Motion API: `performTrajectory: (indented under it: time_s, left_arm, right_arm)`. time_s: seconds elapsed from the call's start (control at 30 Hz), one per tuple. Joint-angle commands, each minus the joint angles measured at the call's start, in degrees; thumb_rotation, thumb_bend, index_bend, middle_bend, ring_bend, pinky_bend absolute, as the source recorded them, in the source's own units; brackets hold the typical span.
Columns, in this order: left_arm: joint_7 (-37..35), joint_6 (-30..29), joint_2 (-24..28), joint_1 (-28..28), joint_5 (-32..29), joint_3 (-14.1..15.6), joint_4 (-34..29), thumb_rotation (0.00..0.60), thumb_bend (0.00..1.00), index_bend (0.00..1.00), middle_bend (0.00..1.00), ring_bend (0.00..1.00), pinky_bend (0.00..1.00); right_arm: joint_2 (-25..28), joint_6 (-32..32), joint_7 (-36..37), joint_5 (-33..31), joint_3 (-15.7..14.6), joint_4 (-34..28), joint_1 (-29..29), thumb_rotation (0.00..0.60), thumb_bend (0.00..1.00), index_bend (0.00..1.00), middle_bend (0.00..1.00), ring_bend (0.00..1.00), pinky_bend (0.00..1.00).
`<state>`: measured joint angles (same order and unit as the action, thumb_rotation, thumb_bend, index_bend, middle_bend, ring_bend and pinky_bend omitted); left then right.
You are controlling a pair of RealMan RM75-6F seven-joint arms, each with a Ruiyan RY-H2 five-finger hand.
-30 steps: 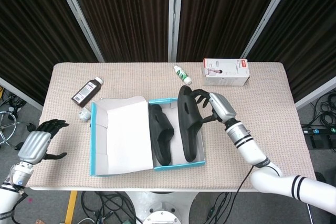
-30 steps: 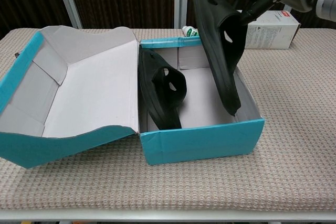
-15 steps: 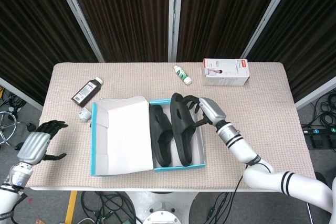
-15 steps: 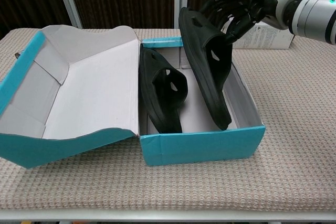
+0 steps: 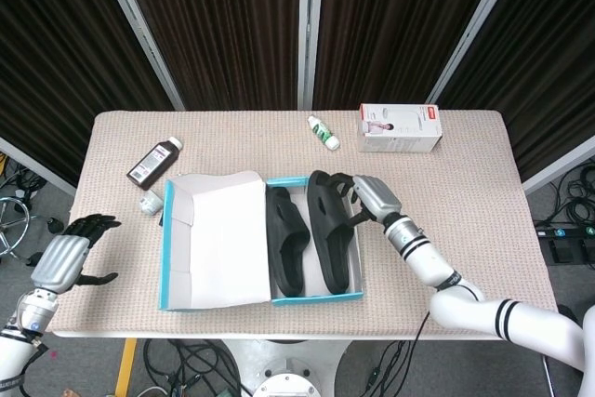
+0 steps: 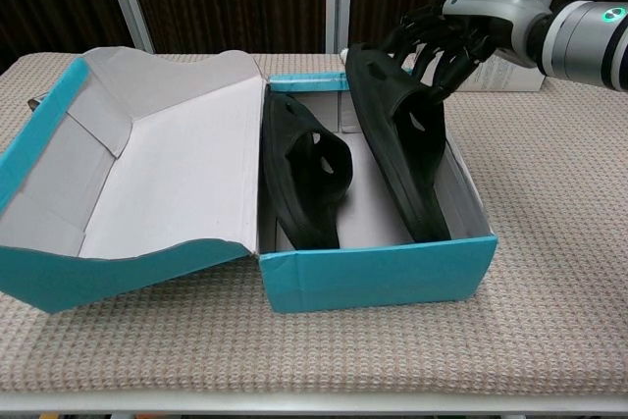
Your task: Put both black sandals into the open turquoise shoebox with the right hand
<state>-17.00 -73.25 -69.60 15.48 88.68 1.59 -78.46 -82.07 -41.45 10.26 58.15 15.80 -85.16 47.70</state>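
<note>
Chest view: right hand (image 6: 446, 31) fingers curled on second sandal (image 6: 397, 134), leaning in shoebox (image 6: 378, 267); snagged fingers could drag it out.

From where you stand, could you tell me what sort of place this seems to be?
Probably a robot lab or test booth, not a home or shop: dark curtain panels wall in the cloth-covered table, and loose cables trail across the floor beside it.

We see a turquoise shoebox (image 5: 311, 297) with pale grey-white lining, two black sandals (image 5: 286, 239) (image 5: 332, 241), silver right hand (image 5: 364, 196) with black fingers (image 6: 432, 38), beige woven counter (image 5: 483, 220), white-and-red carton (image 5: 400, 127), dark brown bottle (image 5: 154, 163) with white cap.
</note>
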Motion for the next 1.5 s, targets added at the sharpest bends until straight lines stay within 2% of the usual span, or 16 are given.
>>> performTrajectory:
  time_s: [0.03, 0.13, 0.27, 0.43, 0.63, 1.3, 1.4, 1.5]
  left_arm:
    - [0.10, -0.18, 0.14, 0.00, 0.05, -0.11, -0.21, 0.600, 0.07, 0.19, 0.15, 0.09, 0.14]
    - [0.22, -0.23, 0.30, 0.01, 0.05, -0.15, -0.41, 0.600, 0.07, 0.19, 0.15, 0.09, 0.14]
    - [0.29, 0.05, 0.37, 0.09, -0.02, -0.12, -0.47, 0.600, 0.07, 0.19, 0.15, 0.09, 0.14]
    - [0.26, 0.25, 0.27, 0.17, -0.12, -0.16, -0.40, 0.600, 0.07, 0.19, 0.15, 0.09, 0.14]
    - [0.19, 0.29, 0.26, 0.23, -0.06, -0.17, -0.38, 0.600, 0.07, 0.19, 0.15, 0.09, 0.14]
    - [0.01, 0.00, 0.26, 0.29, 0.05, -0.33, -0.36, 0.600, 0.07, 0.19, 0.15, 0.09, 0.14]
    - [-0.05, 0.11, 0.22, 0.39, -0.03, -0.42, -0.33, 0.600, 0.07, 0.19, 0.15, 0.09, 0.14]
    - [-0.08, 0.07, 0.15, 0.37, -0.02, -0.41, -0.26, 0.600, 0.07, 0.19, 0.15, 0.09, 0.14]
  right_arm:
    - [-0.31, 0.95, -1.79, -1.43, -0.51, 0.66, 0.90, 0.600, 0.08, 0.33, 0.55, 0.38, 0.48]
    - [0.00, 2.41, -1.93, -1.85, -0.65, 0.46, 1.40, 0.600, 0.06, 0.32, 0.52, 0.35, 0.44]
    - [0.60, 4.57, -0.95, -1.30, -0.83, 0.26, 1.74, 0.600, 0.02, 0.25, 0.44, 0.27, 0.36]
    - [2.17, 8.22, 0.57, -0.72, -1.05, -0.11, 2.39, 0.600, 0.00, 0.10, 0.28, 0.11, 0.21]
    - [2.97, 8.20, 2.41, -0.02, -0.28, -0.71, 2.10, 0.600, 0.00, 0.05, 0.22, 0.05, 0.19]
    - [9.34, 4.97, 4.08, 1.77, 2.13, -8.54, 1.06, 0.600, 0.00, 0.03, 0.21, 0.04, 0.19]
    - [7.67, 2.41, 5.15, 1.97, 2.99, -8.71, 0.66, 0.600, 0.00, 0.05, 0.25, 0.07, 0.21]
    - [3.57, -1.38, 6.04, 2.81, 3.54, -7.39, 0.36, 0.600, 0.01, 0.16, 0.35, 0.16, 0.31]
